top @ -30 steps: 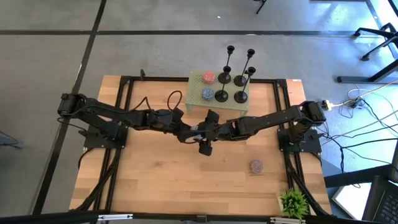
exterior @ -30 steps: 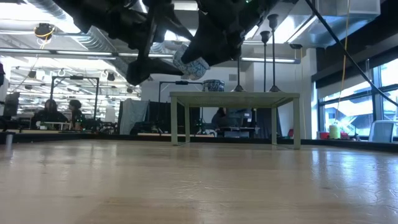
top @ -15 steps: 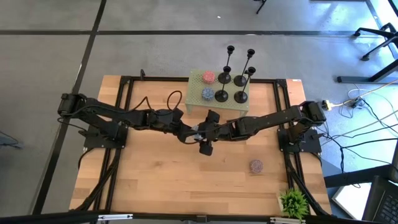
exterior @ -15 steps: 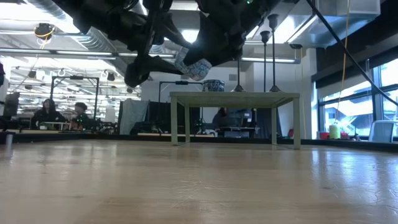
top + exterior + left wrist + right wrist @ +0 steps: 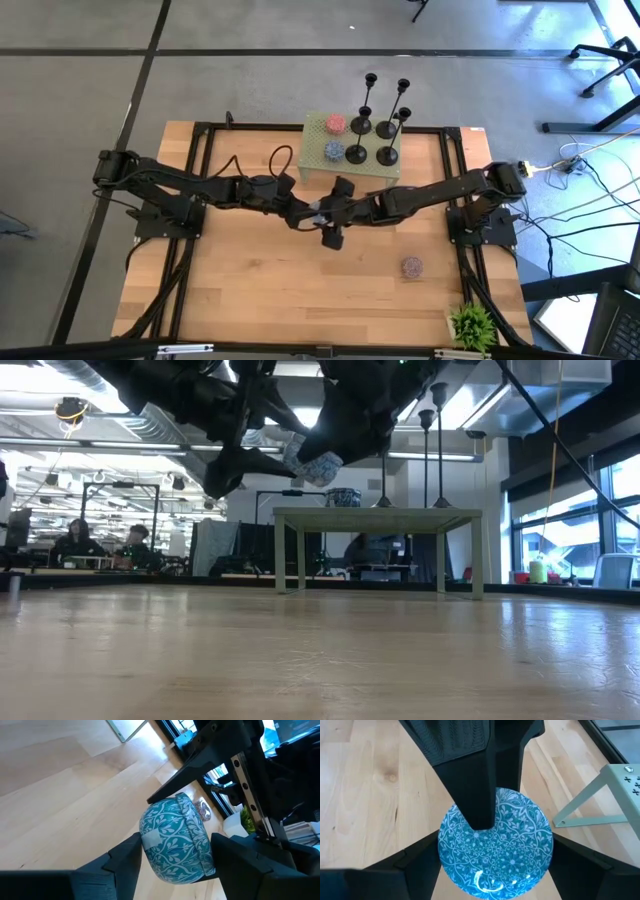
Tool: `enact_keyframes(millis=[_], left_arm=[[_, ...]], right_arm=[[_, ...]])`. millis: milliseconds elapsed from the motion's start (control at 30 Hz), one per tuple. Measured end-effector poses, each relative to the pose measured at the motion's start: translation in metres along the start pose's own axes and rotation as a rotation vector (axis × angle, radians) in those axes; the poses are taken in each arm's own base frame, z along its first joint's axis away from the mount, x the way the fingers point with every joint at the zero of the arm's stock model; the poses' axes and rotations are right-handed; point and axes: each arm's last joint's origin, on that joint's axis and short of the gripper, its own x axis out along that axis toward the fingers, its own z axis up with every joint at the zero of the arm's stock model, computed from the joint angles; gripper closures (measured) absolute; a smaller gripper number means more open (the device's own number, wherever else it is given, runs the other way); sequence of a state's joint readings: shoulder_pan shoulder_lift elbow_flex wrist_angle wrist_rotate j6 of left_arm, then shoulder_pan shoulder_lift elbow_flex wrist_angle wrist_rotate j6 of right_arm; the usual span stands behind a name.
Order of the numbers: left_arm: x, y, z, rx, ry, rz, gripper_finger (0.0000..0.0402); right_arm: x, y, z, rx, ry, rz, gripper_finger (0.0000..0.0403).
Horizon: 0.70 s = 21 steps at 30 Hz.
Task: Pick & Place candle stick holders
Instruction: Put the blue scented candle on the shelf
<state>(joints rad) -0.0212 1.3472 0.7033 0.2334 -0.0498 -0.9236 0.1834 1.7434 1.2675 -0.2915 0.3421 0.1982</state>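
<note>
Four candle stick holders upright, stems vertical, on green stand

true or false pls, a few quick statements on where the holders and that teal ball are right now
1. All four candle stick holders stand on the green stand. True.
2. The left gripper holds a candle stick holder. False: it clasps the teal ball.
3. The teal ball rests on the table. False: it is held up in the air.
4. A small plant sits at a table corner. True.
</note>
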Motion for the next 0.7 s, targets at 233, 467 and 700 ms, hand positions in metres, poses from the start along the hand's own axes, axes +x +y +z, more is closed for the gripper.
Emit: enact_keyframes(millis=[233,467,700], left_arm=[[0.0,-0.001,0.005,0.021,-0.011,-0.03,0.0186],[-0.001,-0.002,0.015,0.026,-0.059,-0.09,0.0198],[0.0,0.0,0.013,0.072,-0.008,-0.084,0.0223]], right_arm=[[-0.014,0.004,0.001,0.014,0.01,0.016,0.0086],[-0.018,0.005,-0.006,0.018,0.075,0.024,0.0086],[-0.018,0.003,-0.006,0.017,0.08,0.006,0.0086]])
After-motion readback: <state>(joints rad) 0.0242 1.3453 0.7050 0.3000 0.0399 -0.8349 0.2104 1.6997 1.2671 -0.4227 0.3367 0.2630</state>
